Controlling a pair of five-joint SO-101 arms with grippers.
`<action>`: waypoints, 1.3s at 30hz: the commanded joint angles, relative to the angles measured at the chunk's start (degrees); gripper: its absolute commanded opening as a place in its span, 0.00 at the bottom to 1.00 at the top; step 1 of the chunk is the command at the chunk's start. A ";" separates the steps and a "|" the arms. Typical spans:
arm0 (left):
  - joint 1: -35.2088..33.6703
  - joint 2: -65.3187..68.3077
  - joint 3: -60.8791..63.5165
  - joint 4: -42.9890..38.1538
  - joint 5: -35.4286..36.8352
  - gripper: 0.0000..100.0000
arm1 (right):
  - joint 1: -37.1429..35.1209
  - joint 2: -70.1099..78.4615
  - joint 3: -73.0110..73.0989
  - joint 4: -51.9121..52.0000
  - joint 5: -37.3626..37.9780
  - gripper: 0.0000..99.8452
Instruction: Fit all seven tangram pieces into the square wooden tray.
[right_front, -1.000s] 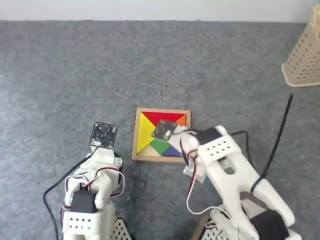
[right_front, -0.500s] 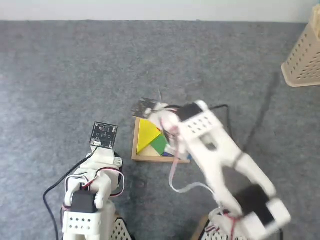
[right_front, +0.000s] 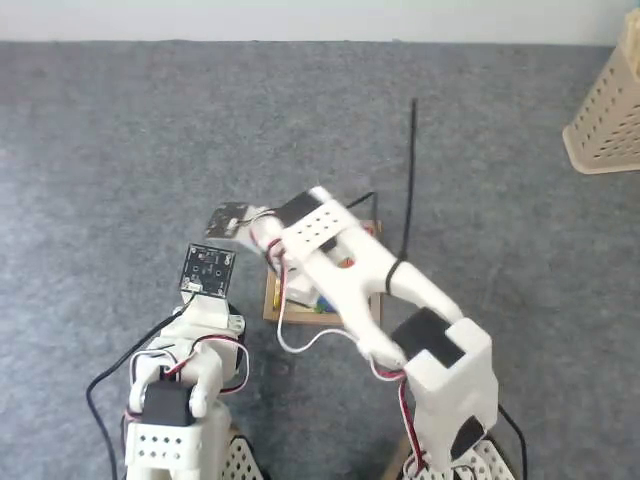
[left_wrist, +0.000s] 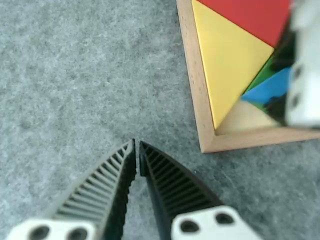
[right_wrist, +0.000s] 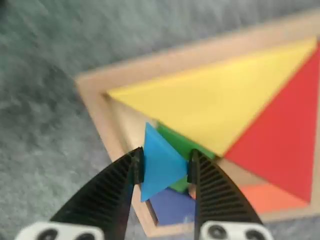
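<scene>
1. The right pincer (right_wrist: 165, 161) grips a blue triangle (right_wrist: 161, 170), one finger pressed to each side, and holds it clear above the tray (right_wrist: 190, 52).
2. Directly beneath its tips is one corner of the tray. There a strip of bare wood (right_wrist: 124, 125) shows between the rim and the pieces already in.
3. Beyond the tips, a yellow triangle (right_wrist: 215, 107) and a red triangle (right_wrist: 270, 145) lie flat in the tray. A green piece (right_wrist: 176, 142) sits right under the held triangle. A violet piece (right_wrist: 172, 206) and an orange piece (right_wrist: 270, 197) lie back towards the pincer's base.
4. The left pincer (left_wrist: 137, 150) is closed on nothing, its tips low over the grey worktop (left_wrist: 75, 75). The tray's corner lies just ahead and to one side of it, apart from the tips.
5. Five pieces appear to be seated and a sixth is in the grip. The arm covers much of the tray from above, so the seventh cannot be placed.
6. What seems left is to lower the blue triangle into the bare gap, probably with some turning so its edges meet the neighbours.
</scene>
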 joint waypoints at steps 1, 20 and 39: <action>-0.26 -1.23 -1.10 0.35 0.35 0.01 | -2.68 -0.57 -2.81 -1.27 0.00 0.11; -0.26 -1.23 -1.10 0.35 0.35 0.01 | -3.82 -0.31 -2.64 -1.01 2.29 0.28; -0.26 -1.23 -1.10 0.35 0.35 0.01 | -2.15 -3.12 -1.05 -0.40 0.00 0.21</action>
